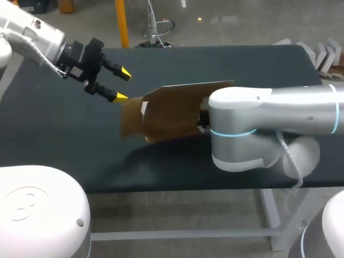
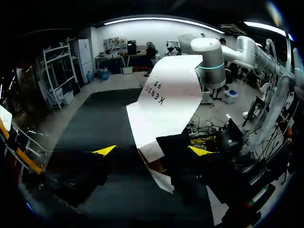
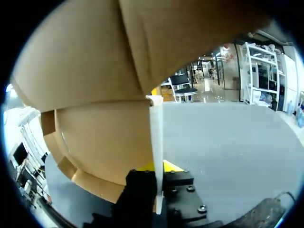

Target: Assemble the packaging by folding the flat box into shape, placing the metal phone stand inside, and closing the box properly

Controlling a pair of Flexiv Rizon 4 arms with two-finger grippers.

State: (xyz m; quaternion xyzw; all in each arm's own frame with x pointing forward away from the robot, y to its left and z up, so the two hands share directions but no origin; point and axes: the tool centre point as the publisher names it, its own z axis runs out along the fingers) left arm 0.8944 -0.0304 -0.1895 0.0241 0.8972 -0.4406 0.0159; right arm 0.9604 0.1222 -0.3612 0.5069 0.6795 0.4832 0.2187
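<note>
The flat cardboard box (image 1: 172,110) hangs above the dark table (image 1: 64,145), brown on one face and white on the other (image 2: 166,104). My right gripper (image 3: 156,183) is shut on a thin edge of the box (image 3: 95,95), which rises ahead of its fingers; in the head view the right arm hides that gripper. My left gripper (image 1: 120,85) stands open just left of the box's flapped end, its lower yellow tip close to a flap. In the left wrist view the box's end lies between the spread fingers (image 2: 105,150), apart from both. No phone stand is in view.
Some pale foam pieces (image 1: 322,54) lie at the table's far right corner. The table's front edge (image 1: 161,188) runs well below the box.
</note>
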